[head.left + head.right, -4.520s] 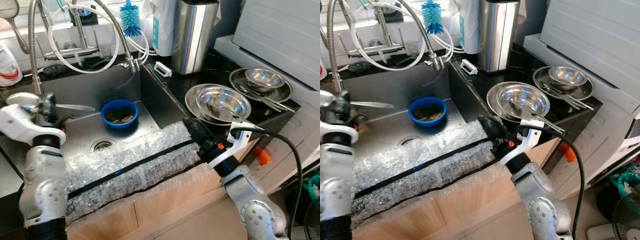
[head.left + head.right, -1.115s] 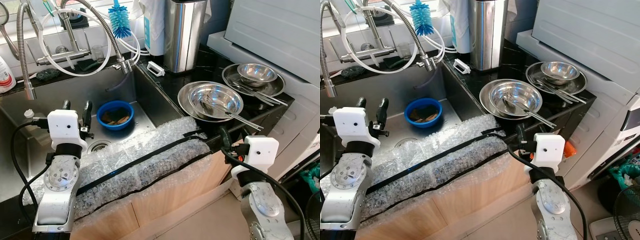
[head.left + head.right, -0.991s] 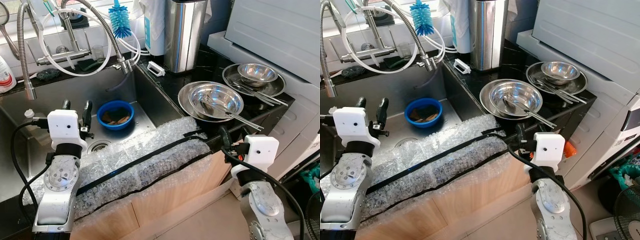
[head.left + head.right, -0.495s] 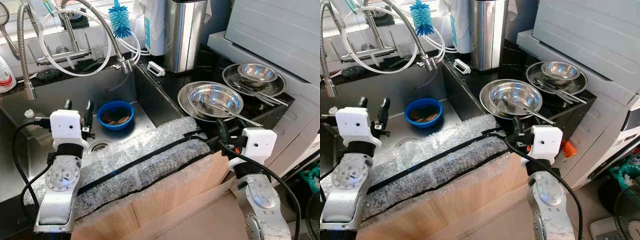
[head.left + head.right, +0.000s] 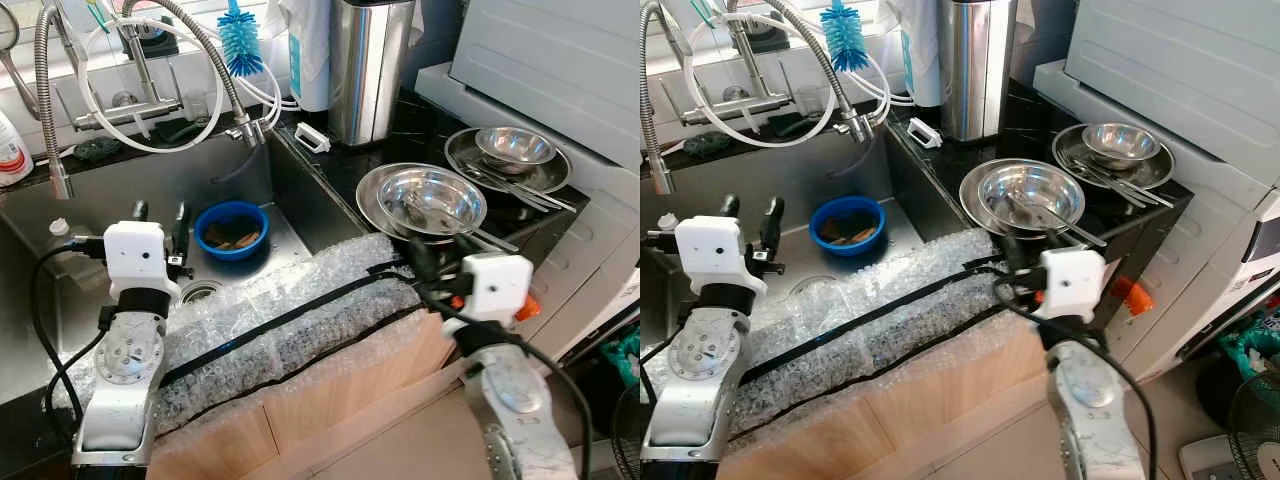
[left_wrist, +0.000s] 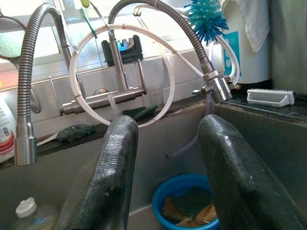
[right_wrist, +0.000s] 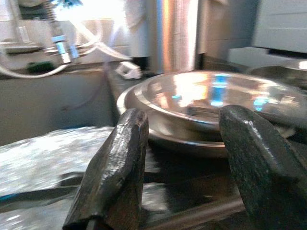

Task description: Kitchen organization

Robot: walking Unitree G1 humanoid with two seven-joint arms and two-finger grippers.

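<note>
A blue bowl (image 5: pixel 232 228) with scraps in it sits on the floor of the steel sink (image 5: pixel 150 180). My left gripper (image 5: pixel 160 213) hovers open over the sink, just left of the bowl; the left wrist view looks past its fingers (image 6: pixel 115 163) at the bowl (image 6: pixel 187 206). On the black counter right of the sink, a steel bowl with utensils rests on a steel plate (image 5: pixel 430 198). My right gripper (image 5: pixel 424 265) is open at the counter's front edge, a little short of that plate (image 7: pixel 192 115). A second plate with a small bowl (image 5: pixel 515 150) lies farther right.
Bubble wrap (image 5: pixel 280 320) with black tape pads the sink's front edge, above a wooden cabinet front. Faucets and hoses (image 5: pixel 150 90), a blue brush (image 5: pixel 237 40), a steel canister (image 5: pixel 368 60) and a white scrubber (image 5: pixel 312 138) line the back. A white appliance (image 5: pixel 560 60) bounds the right.
My right gripper has swung left and forward along the counter edge, closer to the steel plate. The left gripper has shifted sideways and opened.
</note>
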